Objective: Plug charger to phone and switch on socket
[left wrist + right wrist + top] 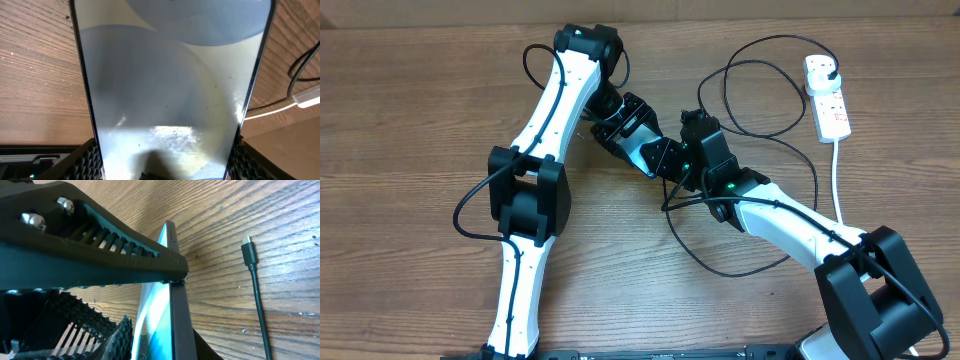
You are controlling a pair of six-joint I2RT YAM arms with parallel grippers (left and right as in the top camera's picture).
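At counter centre: phone, clamped edgewise by left fingers; right fingers straddle it, grip cannot be told; charger tip lies loose at its 3 o'clock. Judged best: steady phone, align tip squarely.

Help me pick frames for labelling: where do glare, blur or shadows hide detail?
Left wrist: a white glare patch washes out the lower screen of the slim black-edged smartphone, and no text is legible. Right wrist: the thin black charger cable and its connector tip are sharp against the wood grain. Overhead: even light, with only soft shadows on the brown wooden table.
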